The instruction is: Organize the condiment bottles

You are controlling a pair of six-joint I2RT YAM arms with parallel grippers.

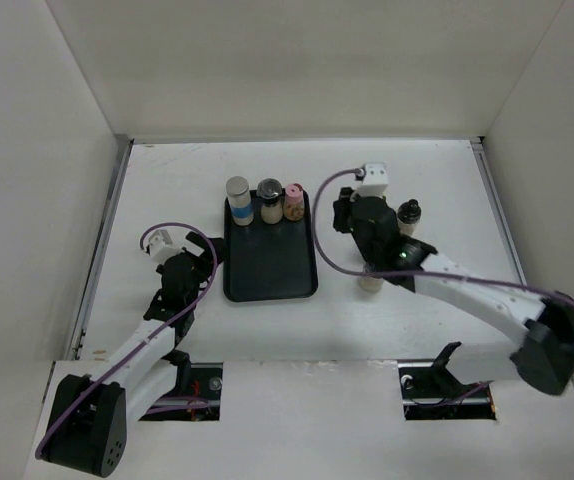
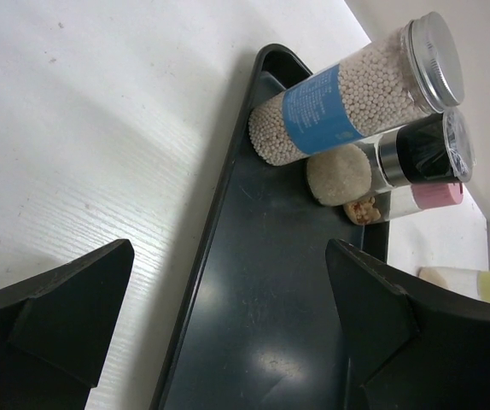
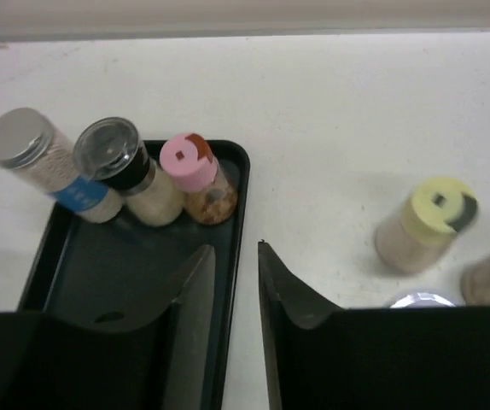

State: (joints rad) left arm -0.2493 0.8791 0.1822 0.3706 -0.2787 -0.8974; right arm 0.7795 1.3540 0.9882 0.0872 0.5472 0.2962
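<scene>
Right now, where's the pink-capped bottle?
In the top view, the pink-capped bottle stands in the black tray's far right corner, last in a row of three, next to the black-capped bottle.

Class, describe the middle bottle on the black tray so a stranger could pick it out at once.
Find the black tray on the white table. Three bottles line its far edge. The middle bottle alone has a black cap, between the blue-banded bottle and the pink-capped bottle.
</scene>
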